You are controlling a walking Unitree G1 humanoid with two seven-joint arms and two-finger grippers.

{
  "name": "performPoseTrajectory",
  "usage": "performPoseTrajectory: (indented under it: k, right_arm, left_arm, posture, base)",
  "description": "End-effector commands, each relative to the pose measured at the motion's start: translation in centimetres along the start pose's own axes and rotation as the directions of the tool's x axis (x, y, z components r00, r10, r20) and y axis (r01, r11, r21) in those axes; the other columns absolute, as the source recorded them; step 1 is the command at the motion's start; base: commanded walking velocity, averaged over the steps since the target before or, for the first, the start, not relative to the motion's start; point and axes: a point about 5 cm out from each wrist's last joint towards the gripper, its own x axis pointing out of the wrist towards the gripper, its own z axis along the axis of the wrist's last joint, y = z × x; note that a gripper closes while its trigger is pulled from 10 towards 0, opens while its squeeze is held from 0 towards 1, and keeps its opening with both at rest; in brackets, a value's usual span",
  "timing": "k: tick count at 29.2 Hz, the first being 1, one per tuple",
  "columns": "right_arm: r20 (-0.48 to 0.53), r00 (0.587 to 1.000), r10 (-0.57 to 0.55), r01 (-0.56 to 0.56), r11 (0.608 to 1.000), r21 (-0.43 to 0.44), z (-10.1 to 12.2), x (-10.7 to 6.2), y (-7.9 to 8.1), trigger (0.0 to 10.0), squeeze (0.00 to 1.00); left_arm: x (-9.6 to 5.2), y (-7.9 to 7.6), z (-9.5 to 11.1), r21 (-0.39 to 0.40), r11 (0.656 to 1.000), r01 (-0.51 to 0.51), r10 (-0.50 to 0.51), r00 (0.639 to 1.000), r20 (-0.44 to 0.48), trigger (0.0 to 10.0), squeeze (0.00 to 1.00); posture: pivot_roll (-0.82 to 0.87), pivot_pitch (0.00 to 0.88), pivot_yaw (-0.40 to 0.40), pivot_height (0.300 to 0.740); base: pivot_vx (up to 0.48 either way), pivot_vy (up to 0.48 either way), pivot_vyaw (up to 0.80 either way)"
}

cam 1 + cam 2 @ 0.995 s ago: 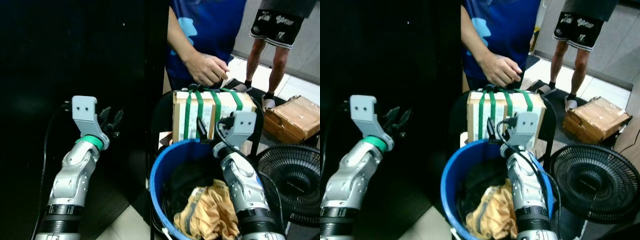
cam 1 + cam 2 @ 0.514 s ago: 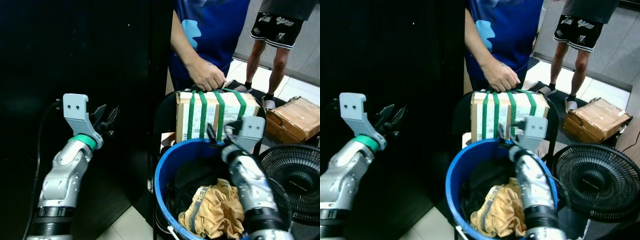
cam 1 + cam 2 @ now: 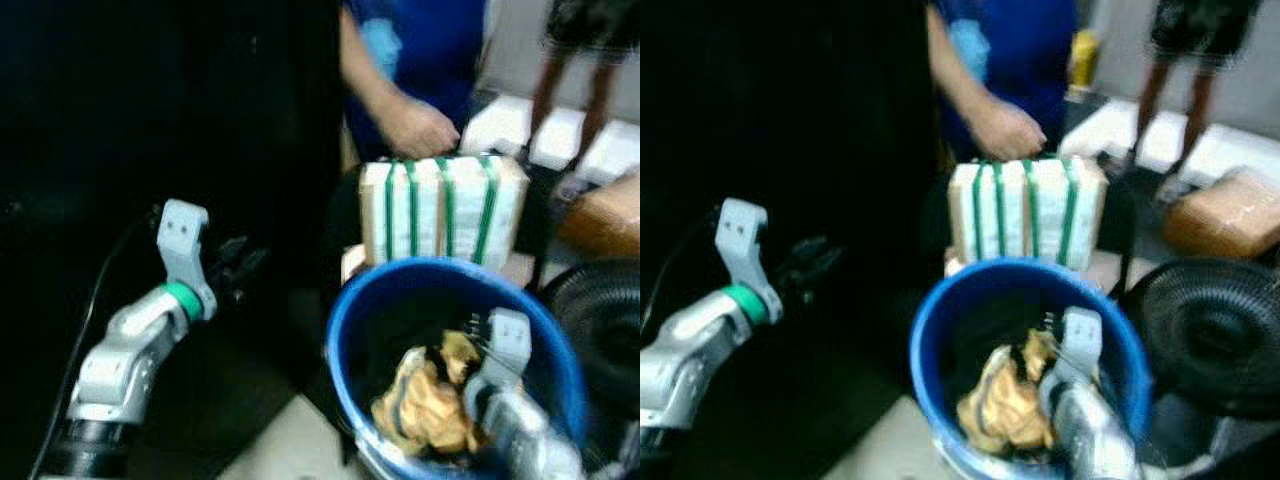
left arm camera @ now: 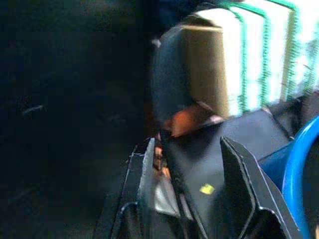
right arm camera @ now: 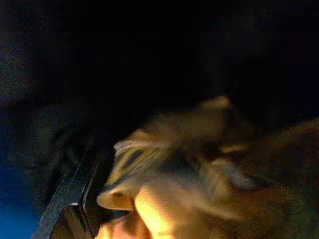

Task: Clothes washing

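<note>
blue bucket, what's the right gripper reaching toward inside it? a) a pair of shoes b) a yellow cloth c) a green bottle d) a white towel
b: the right gripper is down inside the blue bucket, right beside a crumpled yellow cloth, which the right wrist view shows close up.

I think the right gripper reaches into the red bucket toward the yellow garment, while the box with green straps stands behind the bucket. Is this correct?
Not quite: the bucket is blue, as the left eye view shows. The right gripper does reach into it toward the yellow garment, and the box with green straps stands behind it.
</note>
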Motion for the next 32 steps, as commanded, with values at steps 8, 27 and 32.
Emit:
performPoseTrajectory:
  k: [8,27,32]
  right_arm:
    - [0.036,0.996,0.078,-0.083,0.987,0.139,-0.2,-0.6,0.7,10.0,0.00]
    - [-0.263,0.938,0.228,-0.169,0.959,0.227,-9.2,-2.2,3.2,0.0,0.00]
    - [-0.235,0.931,0.278,-0.214,0.941,0.262,-8.7,-2.1,3.8,0.0,0.00]
  left_arm:
    - [1.1,-0.9,0.6,0.010,0.989,0.150,-0.149,0.988,-0.046,10.0,0.00]
    - [1.1,-3.4,-0.3,-0.007,0.959,0.284,-0.284,0.954,-0.094,10.0,0.00]
    - [1.0,-3.9,-0.5,-0.025,0.950,0.310,-0.311,0.946,-0.094,10.0,0.00]
  posture:
    - [0.04,0.131,0.277,0.740]
    - [0.05,0.128,0.291,0.740]
    - [0.05,0.125,0.292,0.740]
  base:
    - [0.000,0.000,0.00]
    - [0.000,0.000,0.00]
    - [0.000,0.000,0.00]
